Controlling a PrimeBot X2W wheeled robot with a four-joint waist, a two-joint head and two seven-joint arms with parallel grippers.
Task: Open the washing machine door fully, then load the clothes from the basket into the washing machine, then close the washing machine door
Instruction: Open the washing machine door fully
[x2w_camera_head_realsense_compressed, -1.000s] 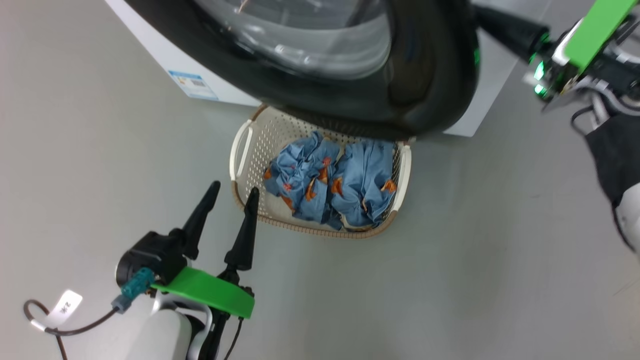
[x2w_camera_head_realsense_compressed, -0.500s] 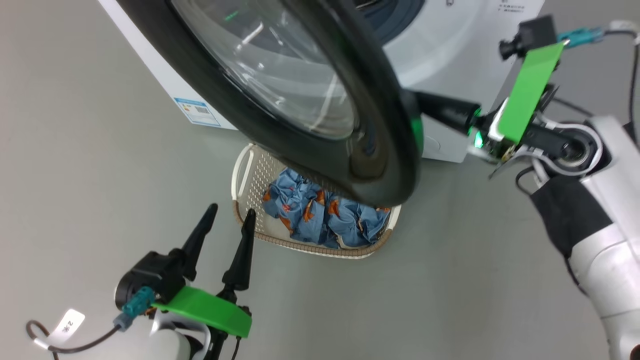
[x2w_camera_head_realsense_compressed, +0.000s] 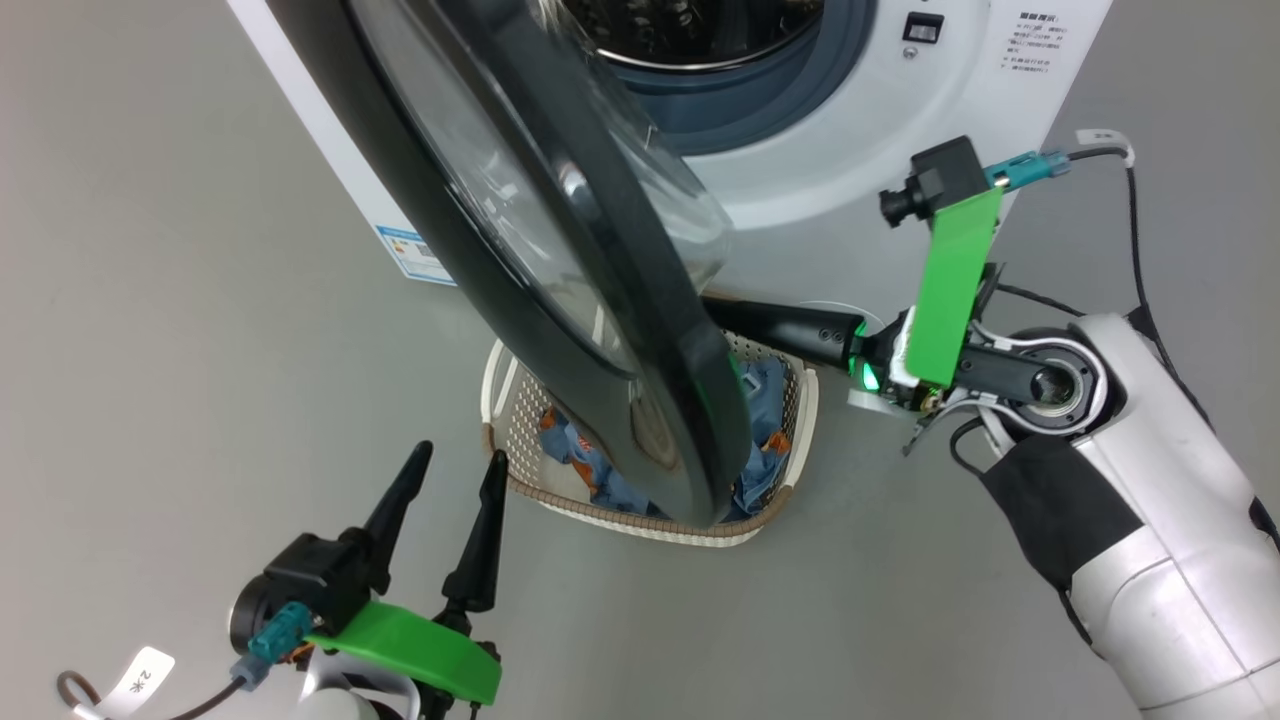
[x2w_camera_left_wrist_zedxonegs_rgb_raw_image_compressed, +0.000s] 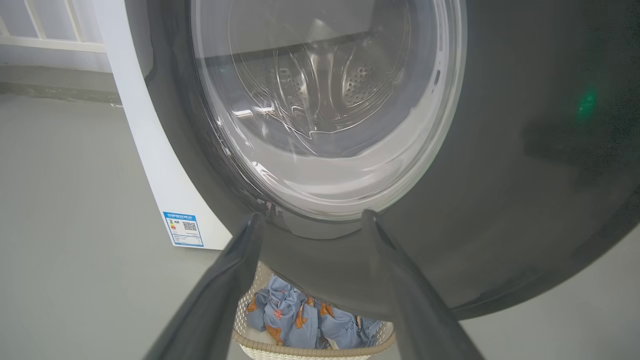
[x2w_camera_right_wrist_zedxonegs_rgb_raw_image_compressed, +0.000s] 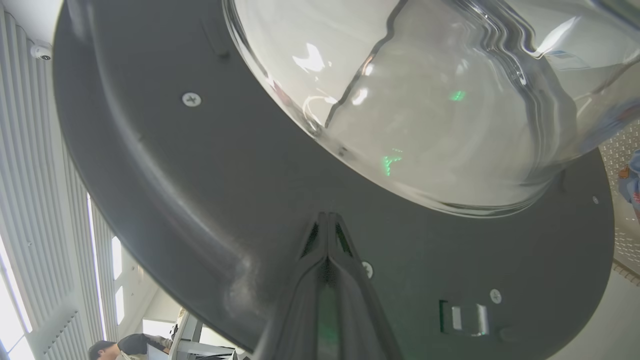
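The washing machine door (x2w_camera_head_realsense_compressed: 610, 400) stands swung out, nearly edge-on in the head view, its glass bowl facing the white washing machine (x2w_camera_head_realsense_compressed: 850, 130) and its steel drum (x2w_camera_head_realsense_compressed: 700, 30). My right gripper (x2w_camera_head_realsense_compressed: 715, 308) is shut, its tips against the door's inner black frame (x2w_camera_right_wrist_zedxonegs_rgb_raw_image_compressed: 225, 200) just under the bowl, as the right wrist view shows at my right gripper (x2w_camera_right_wrist_zedxonegs_rgb_raw_image_compressed: 327, 216). The basket (x2w_camera_head_realsense_compressed: 640, 520) sits on the floor under the door, with the blue clothes (x2w_camera_head_realsense_compressed: 765, 385) partly hidden. My left gripper (x2w_camera_head_realsense_compressed: 458, 455) is open, near the basket's left front corner, holding nothing.
In the left wrist view the door's outer face (x2w_camera_left_wrist_zedxonegs_rgb_raw_image_compressed: 500, 200) looms beyond my left gripper (x2w_camera_left_wrist_zedxonegs_rgb_raw_image_compressed: 312, 220), with the basket (x2w_camera_left_wrist_zedxonegs_rgb_raw_image_compressed: 310, 347) and clothes (x2w_camera_left_wrist_zedxonegs_rgb_raw_image_compressed: 295, 320) below. A blue label (x2w_camera_head_realsense_compressed: 412, 250) marks the washer's side. A person (x2w_camera_right_wrist_zedxonegs_rgb_raw_image_compressed: 115, 345) sits far off. Grey floor lies left and right.
The door has swung further open, from broadside to nearly edge-on, with my shut right gripper behind its inner face. The head camera has shifted. The left gripper stays open in place.
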